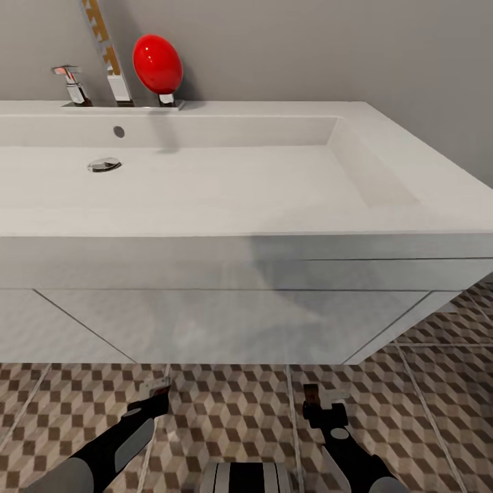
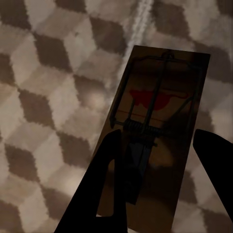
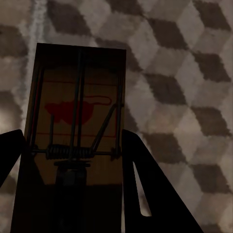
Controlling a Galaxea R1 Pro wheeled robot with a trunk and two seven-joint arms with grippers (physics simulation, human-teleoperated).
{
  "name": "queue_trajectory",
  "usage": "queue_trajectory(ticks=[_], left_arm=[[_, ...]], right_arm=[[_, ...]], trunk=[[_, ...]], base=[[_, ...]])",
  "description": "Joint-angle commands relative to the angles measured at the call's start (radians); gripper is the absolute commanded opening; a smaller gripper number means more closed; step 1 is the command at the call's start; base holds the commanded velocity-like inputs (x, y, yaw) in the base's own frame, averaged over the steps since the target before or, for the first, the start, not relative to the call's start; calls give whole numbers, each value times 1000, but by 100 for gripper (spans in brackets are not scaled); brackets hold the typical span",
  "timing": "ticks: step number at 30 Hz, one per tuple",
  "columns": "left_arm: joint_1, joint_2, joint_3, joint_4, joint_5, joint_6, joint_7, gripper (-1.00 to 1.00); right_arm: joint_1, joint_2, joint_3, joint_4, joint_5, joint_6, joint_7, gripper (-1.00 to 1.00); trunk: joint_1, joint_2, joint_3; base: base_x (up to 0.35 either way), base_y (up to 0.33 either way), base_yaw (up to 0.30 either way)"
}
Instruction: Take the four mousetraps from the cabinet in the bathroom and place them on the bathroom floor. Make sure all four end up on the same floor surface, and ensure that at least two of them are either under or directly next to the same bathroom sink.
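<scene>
The head view looks down on the bathroom sink (image 1: 226, 185), a wide white basin on a white wall-hung vanity, with a chrome tap (image 1: 72, 85) at its back edge and a red egg-shaped object (image 1: 157, 64) on a small chrome base beside it. Below the vanity's front lies the bathroom floor (image 1: 233, 411), tiled in a brown, tan and white cube pattern. Both arms reach forward low over these tiles, just in front of the sink. The left gripper (image 1: 156, 392) pinches 1 mousetrap (image 2: 155, 131) between its 2 dark fingers (image 2: 104, 184); in the left wrist view the board shows a wire bar, a coil spring and a red mouse print, with the tiles behind it. The right gripper (image 1: 323, 404) likewise clamps a second mousetrap (image 3: 77, 116), its fingers (image 3: 145, 184) closed against the board's 2 long edges, the same red print and spring visible. Whether either board touches the floor cannot be told.
</scene>
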Motion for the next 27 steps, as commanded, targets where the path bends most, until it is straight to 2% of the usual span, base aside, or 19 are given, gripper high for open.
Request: queue_trajectory(ticks=[1,8,14,20,27], left_arm=[[-1,2,-8,-4,3,4,9,-100],[-1,-3,-8,-7,3,7,10,-100],[0,-5,-8,-7,3,7,10,-100],[0,-7,-9,-7,3,7,11,-100],[-1,-6,-9,-7,3,7,11,-100]], right_arm=[[-1,0,7,1,-1,-1,-6,-100],[-1,3,6,-10,0,-2,-7,-100],[-1,4,6,-52,1,32,-9,-100],[-1,4,7,-146,-2,57,-8,-100],[0,5,10,-158,-6,58,-5,-100]], trunk=[[0,0,-1],[0,0,-1],[0,0,-1],[0,0,-1],[0,0,-1]], base=[[0,0,0],[0,0,0],[0,0,0],[0,0,0],[0,0,0]])
